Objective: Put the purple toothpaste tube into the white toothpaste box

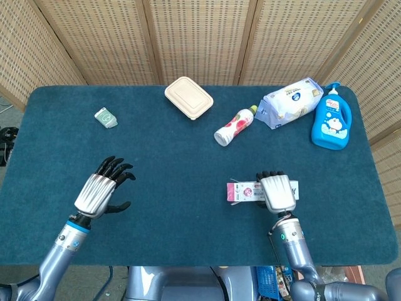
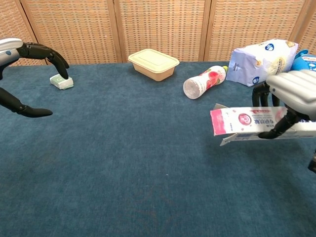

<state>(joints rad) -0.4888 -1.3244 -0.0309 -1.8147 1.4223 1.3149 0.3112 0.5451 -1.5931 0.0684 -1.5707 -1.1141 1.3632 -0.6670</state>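
Note:
My right hand (image 1: 277, 191) (image 2: 291, 94) grips the white toothpaste box (image 1: 244, 191) (image 2: 247, 121) at its right part. The box has a pink end and lies roughly level, that end pointing left with its flap standing open. It hangs over the table's front right area. My left hand (image 1: 100, 191) (image 2: 34, 49) hovers over the front left of the table with fingers apart and nothing in it. No purple toothpaste tube shows in either view; whether it is inside the box cannot be told.
A beige lidded food box (image 1: 188, 97) sits at the back centre. A pink-labelled bottle (image 1: 233, 126) lies on its side beside a wipes pack (image 1: 292, 101) and a blue detergent bottle (image 1: 330, 119). A small green packet (image 1: 106, 117) lies back left.

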